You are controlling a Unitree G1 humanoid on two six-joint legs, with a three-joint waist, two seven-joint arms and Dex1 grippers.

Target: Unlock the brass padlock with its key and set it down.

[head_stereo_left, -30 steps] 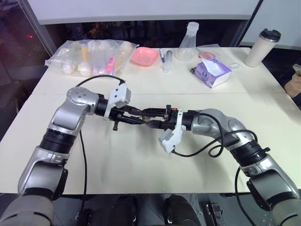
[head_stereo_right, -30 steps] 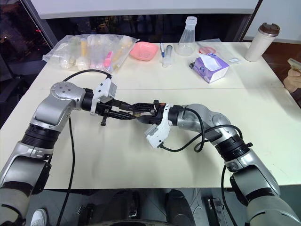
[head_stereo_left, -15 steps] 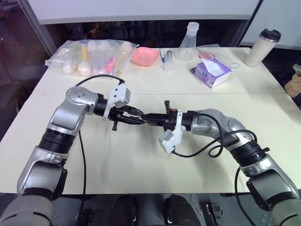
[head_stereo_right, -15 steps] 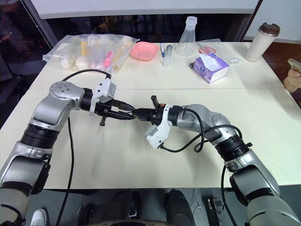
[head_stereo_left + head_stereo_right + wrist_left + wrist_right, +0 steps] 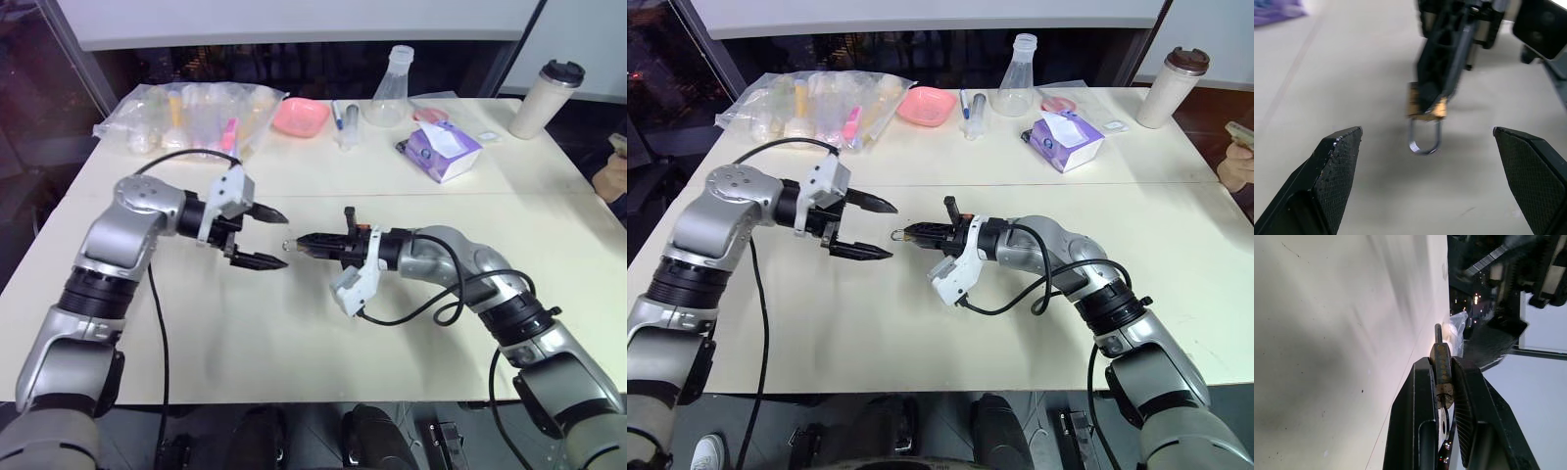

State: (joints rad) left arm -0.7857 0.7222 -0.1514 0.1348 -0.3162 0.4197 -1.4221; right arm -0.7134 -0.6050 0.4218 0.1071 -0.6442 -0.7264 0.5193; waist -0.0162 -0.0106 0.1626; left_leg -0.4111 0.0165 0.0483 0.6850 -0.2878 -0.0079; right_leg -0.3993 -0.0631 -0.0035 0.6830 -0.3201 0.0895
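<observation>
One brass padlock (image 5: 1426,104), wrist-view detail

A cream table (image 5: 294,343) carries clutter along its far edge. At far left lies a clear plastic bag (image 5: 191,117) of small bottles and tubes. Right of it sits a pink dish (image 5: 300,117), then a marker pen (image 5: 339,116) and a clear conical flask (image 5: 389,98). A purple tissue pack (image 5: 443,150) lies nearer, right of the flask. A lidded white travel cup (image 5: 547,98) stands at far right.
</observation>
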